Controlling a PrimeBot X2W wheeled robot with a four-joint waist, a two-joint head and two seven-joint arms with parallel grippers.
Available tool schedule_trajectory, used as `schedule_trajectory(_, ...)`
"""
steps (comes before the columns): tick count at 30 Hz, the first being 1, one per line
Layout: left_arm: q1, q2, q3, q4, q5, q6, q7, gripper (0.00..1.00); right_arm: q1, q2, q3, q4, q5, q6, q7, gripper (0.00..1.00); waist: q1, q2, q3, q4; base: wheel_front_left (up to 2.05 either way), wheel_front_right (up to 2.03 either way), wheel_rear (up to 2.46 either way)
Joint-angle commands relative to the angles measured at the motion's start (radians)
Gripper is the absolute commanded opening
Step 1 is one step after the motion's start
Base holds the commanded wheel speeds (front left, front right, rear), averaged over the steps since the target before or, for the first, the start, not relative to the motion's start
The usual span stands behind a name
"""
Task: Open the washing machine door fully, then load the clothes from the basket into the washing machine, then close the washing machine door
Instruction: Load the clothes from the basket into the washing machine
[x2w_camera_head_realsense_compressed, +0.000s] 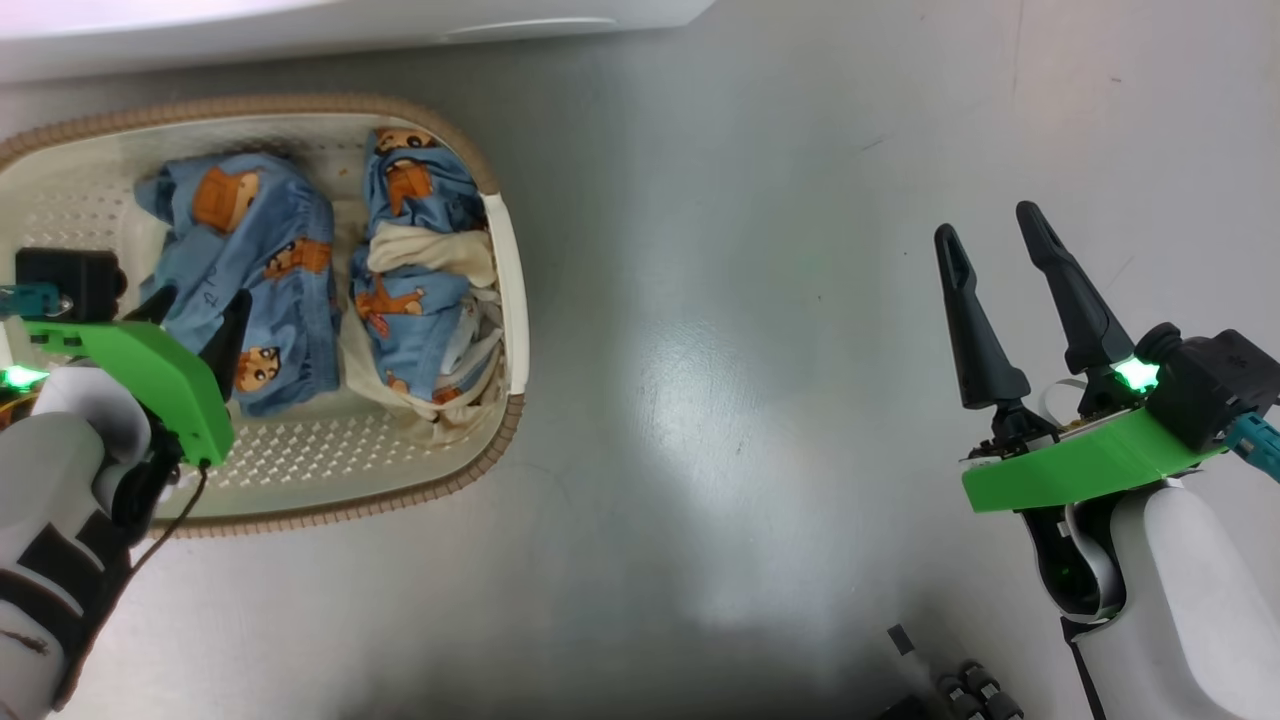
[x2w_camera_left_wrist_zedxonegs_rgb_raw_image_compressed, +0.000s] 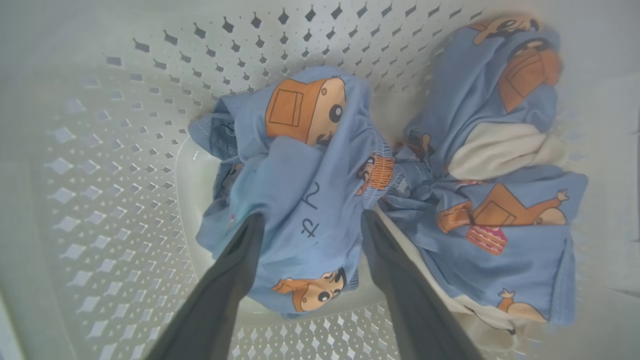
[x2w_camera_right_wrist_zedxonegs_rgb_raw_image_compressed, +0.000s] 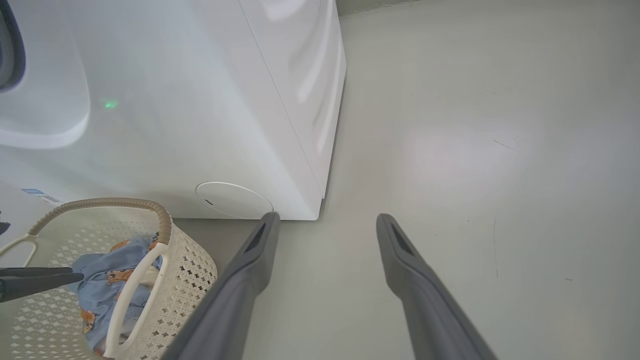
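Where the cream-white perforated basket (x2w_camera_head_realsense_compressed: 330, 462) stands on the grey floor (x2w_camera_head_realsense_compressed: 740, 400), just in front of the white washing machine (x2w_camera_head_realsense_compressed: 300, 25), it holds both of the clothes (x2w_camera_head_realsense_compressed: 330, 290): two heaps of light blue fabric printed with orange bears, lying side by side and touching across the middle. The all-blue bundle (x2w_camera_head_realsense_compressed: 262, 262) sits on the robot's left half of the basket, and the bundle with cream-white cloth (x2w_camera_head_realsense_compressed: 425, 262) lies against the white handle on the right-hand side. The left gripper (x2w_camera_head_realsense_compressed: 200, 300) is down inside the basket over the all-blue bundle. In the left wrist view, the left gripper (x2w_camera_left_wrist_zedxonegs_rgb_raw_image_compressed: 311, 217) has its jaws spread wide, one dark finger on each side of the all-blue bundle (x2w_camera_left_wrist_zedxonegs_rgb_raw_image_compressed: 300, 170), so the fabric lies between the fingers. Nothing is pinched, and whether the tips press on the cloth I cannot tell. The bundle with cream-white cloth (x2w_camera_left_wrist_zedxonegs_rgb_raw_image_compressed: 500, 150) lies just outside the right-hand finger in that view, against the basket's wall (x2w_camera_left_wrist_zedxonegs_rgb_raw_image_compressed: 150, 100). The right gripper (x2w_camera_head_realsense_compressed: 988, 225) hangs over bare floor well apart from the basket, jaws released and empty. In the right wrist view, the right gripper (x2w_camera_right_wrist_zedxonegs_rgb_raw_image_compressed: 327, 217) points toward the lower front corner of the washing machine (x2w_camera_right_wrist_zedxonegs_rgb_raw_image_compressed: 200, 100), where a round white cover (x2w_camera_right_wrist_zedxonegs_rgb_raw_image_compressed: 234, 200) sits low on the front panel. The basket (x2w_camera_right_wrist_zedxonegs_rgb_raw_image_compressed: 195, 272) stands near that corner, blue cloth (x2w_camera_right_wrist_zedxonegs_rgb_raw_image_compressed: 100, 265) showing inside it.
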Motion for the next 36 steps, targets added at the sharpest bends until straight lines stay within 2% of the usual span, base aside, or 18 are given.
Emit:
schedule_trajectory(1, -0.008, 0.051, 0.009, 0.003, -0.015, -0.001, 0.005, 1.00, 0.022, 0.007, 0.024, -0.024, -0.014, 0.003, -0.012, 1.00, 0.0000, 0.0000, 0.005, -0.004, 0.00, 0.00, 0.00)
schedule_trajectory(16, -0.023, 0.062, -0.035, -0.016, -0.067, -0.001, 0.031, 1.00, 0.021, 0.006, 0.031, -0.034, -0.018, 0.003, -0.012, 1.00, 0.0000, 0.0000, 0.016, -0.011, 0.00, 0.00, 0.00)
schedule_trajectory(17, -0.022, 0.062, -0.037, -0.018, -0.070, -0.001, 0.033, 0.64, 0.021, 0.006, 0.032, -0.033, -0.018, 0.003, -0.012, 1.00, 0.0000, 0.0000, 0.015, -0.011, 0.00, 0.00, 0.00)
schedule_trajectory(18, -0.022, 0.063, -0.040, -0.019, -0.071, -0.001, 0.033, 0.42, 0.021, 0.006, 0.033, -0.033, -0.018, 0.003, -0.012, 1.00, 0.0000, 0.0000, 0.014, -0.011, 0.00, 0.00, 0.00)
schedule_trajectory(19, -0.022, 0.064, -0.042, -0.018, -0.073, -0.001, 0.032, 0.27, 0.020, 0.006, 0.035, -0.033, -0.018, 0.003, -0.012, 1.00, 0.0000, 0.0000, 0.013, -0.012, 0.00, 0.00, 0.00)
schedule_trajectory(20, -0.021, 0.064, -0.043, -0.020, -0.075, -0.001, 0.032, 0.04, 0.019, 0.006, 0.036, -0.033, -0.018, 0.003, -0.012, 1.00, 0.0000, 0.0000, 0.012, -0.012, 0.00, 0.00, 0.00)
schedule_trajectory(21, -0.020, 0.065, -0.045, -0.022, -0.077, -0.001, 0.033, 0.00, 0.019, 0.005, 0.037, -0.033, -0.019, 0.003, -0.012, 1.00, 0.0000, 0.0000, 0.010, -0.012, 0.00, 0.00, 0.00)
schedule_trajectory(36, 0.012, 0.038, -0.040, -0.034, -0.155, -0.001, -0.023, 0.00, 0.031, -0.003, 0.026, -0.025, -0.017, 0.003, -0.012, 1.00, 0.0000, 0.0000, -0.054, 0.023, 0.00, 0.00, 0.00)
